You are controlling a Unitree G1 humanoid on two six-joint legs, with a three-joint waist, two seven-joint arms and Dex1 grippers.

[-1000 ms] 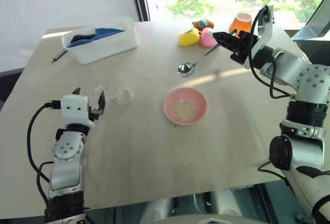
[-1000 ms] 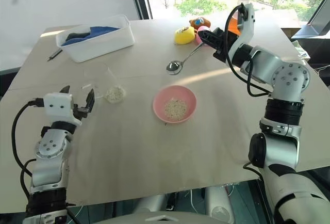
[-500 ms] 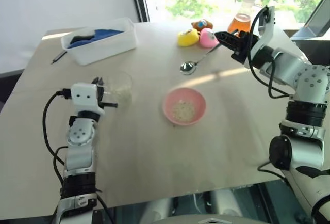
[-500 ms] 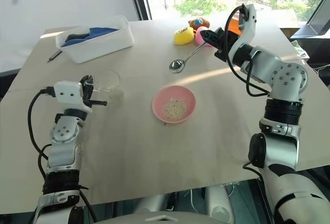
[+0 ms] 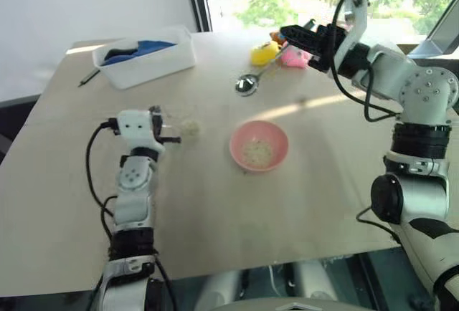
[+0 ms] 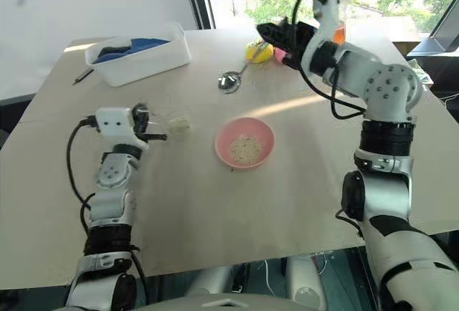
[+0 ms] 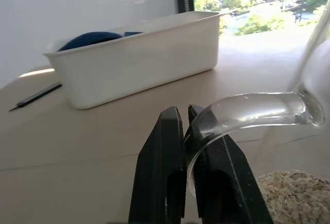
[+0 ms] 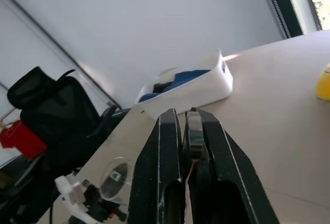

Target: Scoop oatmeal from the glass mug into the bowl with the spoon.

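Observation:
My left gripper is shut on the curved handle of the glass mug, which stands on the table left of the bowl. Oatmeal lies in the mug's bottom. The pink bowl sits mid-table with a little oatmeal inside. My right gripper is shut on the end of the spoon's handle, raised over the far side of the table. The silver spoon slants down from it, its round end beyond the bowl.
A white tub holding something blue stands at the far left, with a dark pen-like stick beside it. A yellow toy and a pink toy lie below the right gripper. An orange flask stands behind my right arm.
My left gripper has moved right and forward and shut on the mug's handle. My right gripper has carried the spoon left and upward.

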